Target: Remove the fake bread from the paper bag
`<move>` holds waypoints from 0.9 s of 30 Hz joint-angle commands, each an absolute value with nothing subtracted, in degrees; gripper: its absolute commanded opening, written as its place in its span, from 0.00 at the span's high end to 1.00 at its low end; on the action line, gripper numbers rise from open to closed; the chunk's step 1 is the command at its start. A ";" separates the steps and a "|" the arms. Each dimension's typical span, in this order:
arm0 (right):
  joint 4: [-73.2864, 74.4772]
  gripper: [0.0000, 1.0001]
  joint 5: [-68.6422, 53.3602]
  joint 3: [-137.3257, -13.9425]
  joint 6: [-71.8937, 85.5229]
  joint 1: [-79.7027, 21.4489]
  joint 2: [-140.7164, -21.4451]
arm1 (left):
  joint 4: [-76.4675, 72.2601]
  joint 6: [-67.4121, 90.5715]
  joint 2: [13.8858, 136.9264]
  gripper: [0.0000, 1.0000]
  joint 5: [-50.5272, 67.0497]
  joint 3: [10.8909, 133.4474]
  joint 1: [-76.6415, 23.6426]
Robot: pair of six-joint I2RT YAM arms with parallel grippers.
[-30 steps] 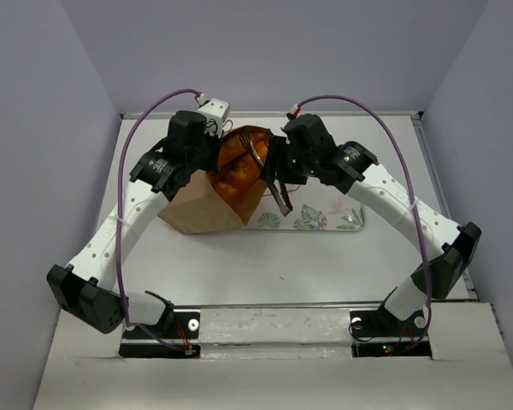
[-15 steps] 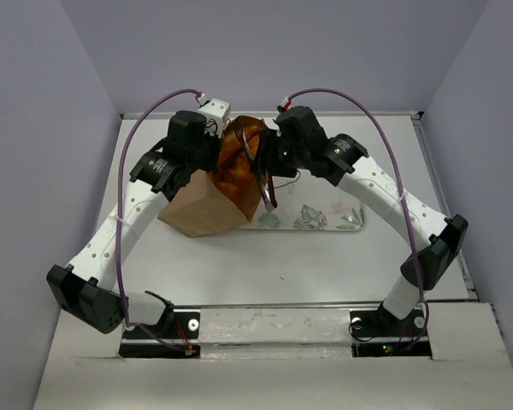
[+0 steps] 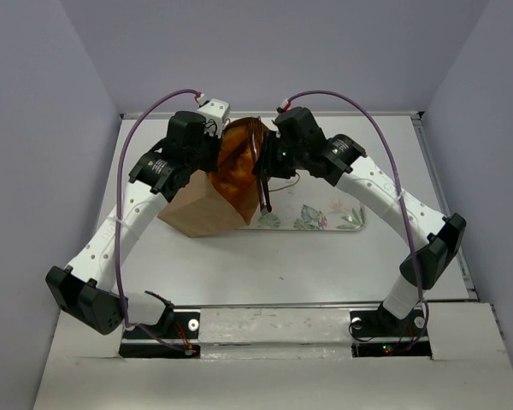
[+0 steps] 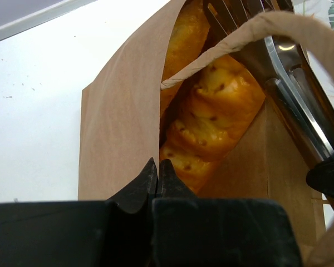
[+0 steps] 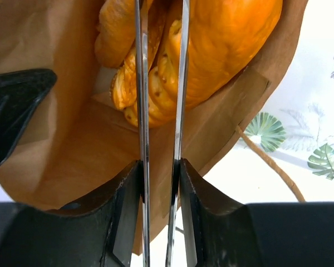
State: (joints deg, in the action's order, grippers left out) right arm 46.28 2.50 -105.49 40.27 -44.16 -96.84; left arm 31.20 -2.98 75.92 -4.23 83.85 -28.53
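two arms share this step. the left gripper [image 4: 157,177] has its fingers pressed together, seemingly pinching the rim of the bag [image 4: 114,128]. the bag sits tipped on the table [image 3: 325,256] with its mouth toward the right arm. the right gripper [image 5: 158,167] is clamped on metal tongs [image 5: 140,83]. their blades reach into the mouth and stand narrow, both in front of the bread. the bread [image 5: 228,39] is all inside the bag: a thick glossy piece on one side, slimmer ones beside it.

the step in hand looks like pinching a loaf with the tongs before drawing it out. the plastic is shiny and will likely slip, so the blades should bite well down its length, not at the tip, and the squeeze should be firm before any pull. the pull is best made straight along the bag's opening, out toward the mat [image 3: 325,218], so the loaf does not drag the thick one or catch the paper wall. the left gripper needs to hold the rim fast, or the light bag may follow. the handle [image 4: 222,44] loops across the tongs and could snag on the way out.
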 commanded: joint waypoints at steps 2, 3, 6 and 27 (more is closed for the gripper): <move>42.54 0.65 0.79 -106.08 41.04 -43.68 -96.94 | 27.25 -3.87 72.25 1.00 -3.25 85.52 -29.44; 42.45 0.65 0.53 -106.17 41.39 -43.68 -97.03 | 27.25 -3.87 72.25 1.00 -3.34 85.52 -29.44; 41.49 0.73 -1.30 -105.65 42.18 -43.68 -96.86 | 27.16 -3.78 71.98 1.00 -3.78 85.34 -29.44; 46.84 0.52 -6.94 -102.92 47.19 -45.08 -93.52 | 26.02 -4.13 72.42 1.00 -6.95 85.61 -29.36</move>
State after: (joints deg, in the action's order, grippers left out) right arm 46.28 -4.25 -102.48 44.16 -44.25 -97.06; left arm 31.55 -4.43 75.20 -7.97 83.85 -28.93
